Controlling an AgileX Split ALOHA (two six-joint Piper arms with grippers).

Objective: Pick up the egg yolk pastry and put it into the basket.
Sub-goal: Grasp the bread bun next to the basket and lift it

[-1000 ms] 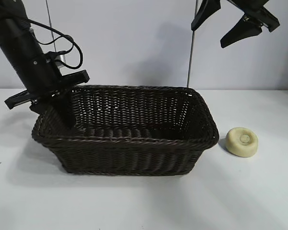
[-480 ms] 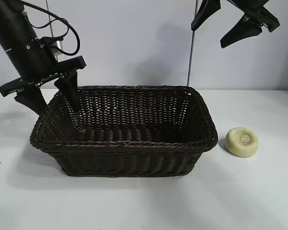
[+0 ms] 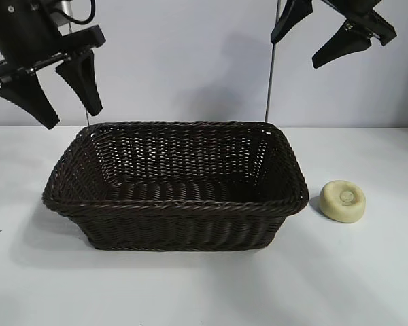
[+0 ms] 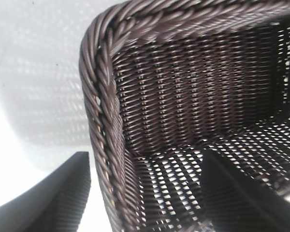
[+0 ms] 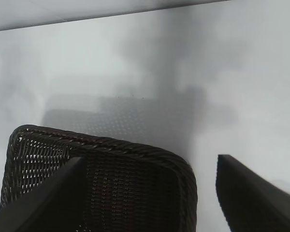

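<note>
White tabletop [image 3: 204,285] fills the lower scene, with a pale grey wall behind it. At the centre sits a large rectangular dark brown woven wicker basket [image 3: 177,224] with flared sides and a braided rim. Nothing lies inside it. At about three o'clock from the basket, just beside its right end but not touching, a small round pale-yellow egg yolk pastry [image 3: 343,200] with a dimpled centre rests on the table.

At about ten o'clock from the basket, the left gripper [image 3: 64,92] hangs in the air above the basket's left end, its black fingers spread apart and holding nothing; its wrist view looks down on the basket's corner. At about one o'clock, high up, the right gripper [image 3: 299,44] hangs with fingers also spread and empty.
</note>
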